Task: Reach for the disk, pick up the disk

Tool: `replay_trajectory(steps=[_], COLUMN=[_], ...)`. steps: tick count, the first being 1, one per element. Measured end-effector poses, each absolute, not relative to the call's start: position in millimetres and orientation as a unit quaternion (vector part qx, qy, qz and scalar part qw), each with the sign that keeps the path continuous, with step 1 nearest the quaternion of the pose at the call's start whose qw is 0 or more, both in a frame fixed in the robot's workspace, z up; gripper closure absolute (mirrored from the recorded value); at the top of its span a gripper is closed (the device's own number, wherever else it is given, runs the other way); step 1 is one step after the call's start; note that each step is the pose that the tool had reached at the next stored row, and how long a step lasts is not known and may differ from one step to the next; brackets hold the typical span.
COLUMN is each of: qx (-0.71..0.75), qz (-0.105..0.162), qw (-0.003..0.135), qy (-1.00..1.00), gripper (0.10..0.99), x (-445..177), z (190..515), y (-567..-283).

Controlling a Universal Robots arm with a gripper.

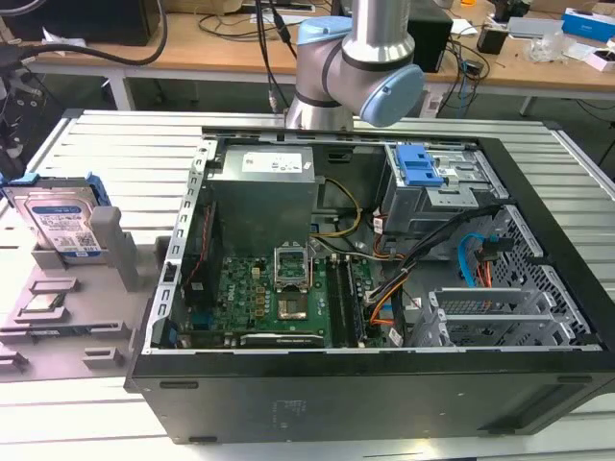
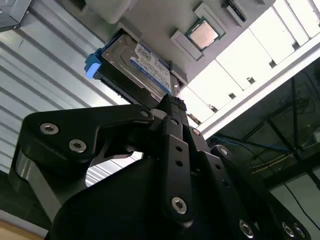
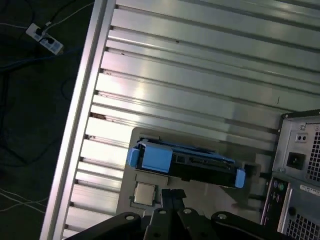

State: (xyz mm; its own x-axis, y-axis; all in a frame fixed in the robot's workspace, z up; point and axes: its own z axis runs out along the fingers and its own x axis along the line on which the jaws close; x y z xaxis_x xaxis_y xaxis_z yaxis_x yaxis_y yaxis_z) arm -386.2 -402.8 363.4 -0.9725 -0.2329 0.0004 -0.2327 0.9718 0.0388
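The disk (image 1: 58,223) leans on edge in a grey holder (image 1: 115,252) on the ribbed worktop (image 1: 115,144), to the exterior view's left of the open computer case (image 1: 384,384). It is flat silver metal with a blue-and-white label and blue side rails. The end effector (image 3: 173,193) hovers near it, pressed together and empty.
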Motion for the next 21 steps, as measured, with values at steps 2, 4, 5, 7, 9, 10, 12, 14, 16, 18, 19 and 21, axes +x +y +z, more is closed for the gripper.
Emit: replay_trajectory(steps=[2,4,5,7,9,10,12,14,16,18,19,21], qx=[0.133,0.143,0.147,0.157,0.166,0.170,0.179,0.188,0.206,0.216,0.221,0.237], qz=[-0.019,-0.019,-0.019,-0.019,-0.019,-0.019,-0.019,-0.019,-0.019,-0.019,-0.019,-0.019], qw=[0.003,0.003,0.003,0.003,0.003,0.004,0.004,0.004,0.004,0.004,0.004,0.005], qy=[-0.991,-0.990,-0.989,-0.987,-0.986,-0.985,-0.984,-0.982,-0.978,-0.976,-0.975,-0.971], gripper=[0.980,0.980,0.980,0.980,0.980,0.980,0.980,0.980,0.980,0.980,0.980,0.980], x=[-386.2,-386.2,-386.2,-386.2,-386.2,-386.2,-386.2,-386.2,-386.2,-386.2,-386.2,-386.3], z=[363.4,363.4,363.4,363.4,363.4,363.4,363.4,363.4,363.4,363.4,363.4,363.4], y=[-402.8,-402.8,-402.8,-402.8,-402.8,-402.8,-402.8,-402.8,-402.8,-402.8,-402.8,-402.8])
